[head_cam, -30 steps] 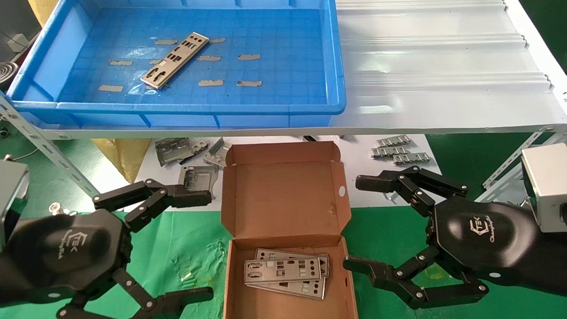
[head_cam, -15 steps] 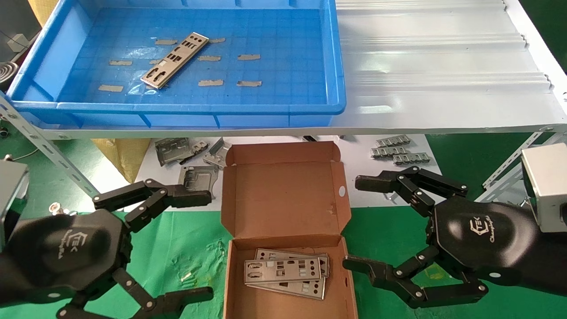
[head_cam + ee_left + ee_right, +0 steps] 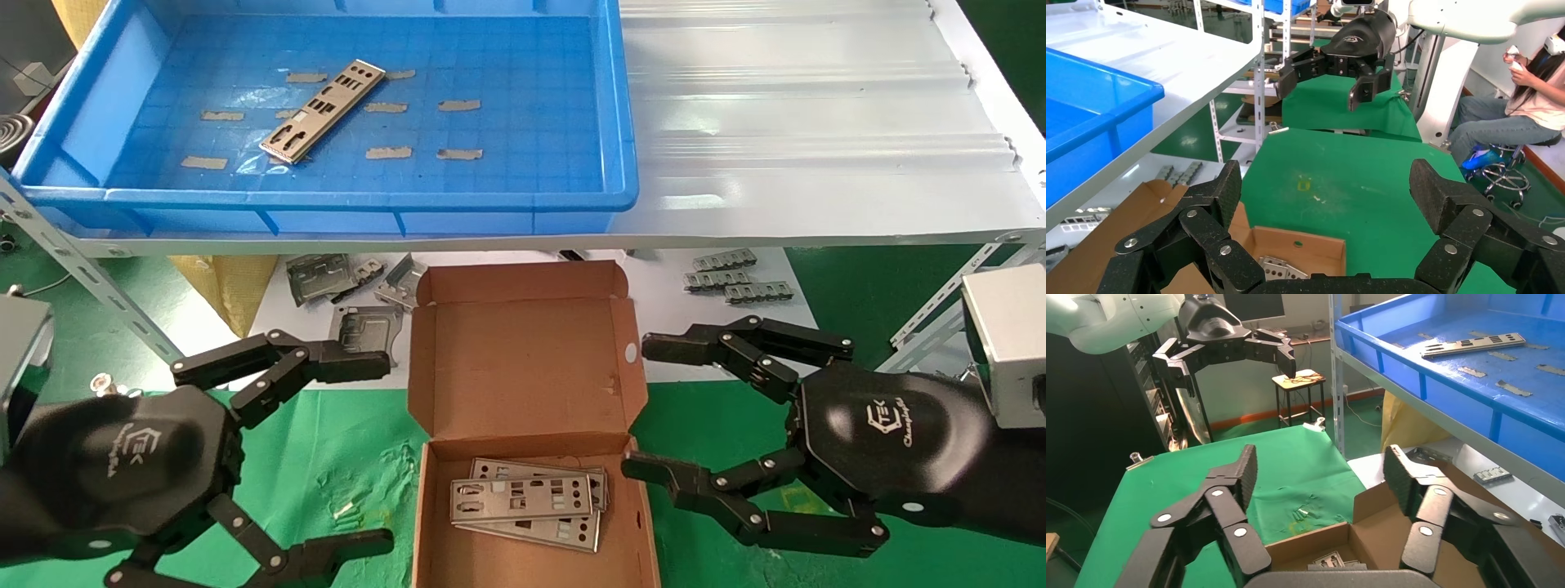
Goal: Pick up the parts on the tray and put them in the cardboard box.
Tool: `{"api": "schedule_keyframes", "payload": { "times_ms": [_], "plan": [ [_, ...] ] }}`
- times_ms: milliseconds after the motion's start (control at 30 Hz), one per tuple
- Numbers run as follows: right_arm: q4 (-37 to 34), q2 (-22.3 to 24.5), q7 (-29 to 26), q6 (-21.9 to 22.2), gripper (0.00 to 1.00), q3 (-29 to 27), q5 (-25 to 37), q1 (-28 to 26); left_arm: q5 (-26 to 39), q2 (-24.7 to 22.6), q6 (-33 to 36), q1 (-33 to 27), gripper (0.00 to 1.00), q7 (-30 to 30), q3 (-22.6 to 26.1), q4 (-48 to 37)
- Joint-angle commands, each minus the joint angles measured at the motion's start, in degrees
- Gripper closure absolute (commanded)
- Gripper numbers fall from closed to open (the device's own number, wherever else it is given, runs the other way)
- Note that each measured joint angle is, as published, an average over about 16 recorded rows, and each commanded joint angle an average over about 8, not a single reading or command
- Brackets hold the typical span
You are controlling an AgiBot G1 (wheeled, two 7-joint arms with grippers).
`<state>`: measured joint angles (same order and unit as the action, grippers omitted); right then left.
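One silver punched plate (image 3: 323, 110) lies at a slant on the floor of the blue tray (image 3: 343, 200), up on the white shelf; it also shows in the right wrist view (image 3: 1472, 345). The brown cardboard box (image 3: 523, 351) stands open on the green cloth with its lid back, and several plates (image 3: 527, 505) lie stacked inside. My right gripper (image 3: 650, 408) is open and empty, right beside the box's right wall. My left gripper (image 3: 376, 453) is open and empty, left of the box.
Folded grey frame pieces (image 3: 347, 290) lie on white paper behind the box at the left. Short ridged strips (image 3: 735, 279) lie at the right. The white corrugated sheet (image 3: 817, 122) covers the shelf right of the tray. Slotted metal shelf struts (image 3: 73, 261) slant down on both sides.
My right gripper has just begun to close. The left gripper, the box and the plates have not moved.
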<state>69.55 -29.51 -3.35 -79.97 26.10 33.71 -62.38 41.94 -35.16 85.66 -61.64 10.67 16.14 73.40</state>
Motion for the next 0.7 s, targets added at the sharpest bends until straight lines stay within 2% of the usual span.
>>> {"api": "schedule_keyframes", "payload": {
  "times_ms": [33, 700],
  "plan": [
    [0.00, 0.00, 0.00, 0.00, 1.00, 0.00, 0.00, 0.00, 0.00, 0.00, 0.00, 0.00, 0.00, 0.00, 0.00, 0.00],
    [0.00, 0.00, 0.00, 0.00, 1.00, 0.00, 0.00, 0.00, 0.00, 0.00, 0.00, 0.00, 0.00, 0.00, 0.00, 0.00]
  ]
}}
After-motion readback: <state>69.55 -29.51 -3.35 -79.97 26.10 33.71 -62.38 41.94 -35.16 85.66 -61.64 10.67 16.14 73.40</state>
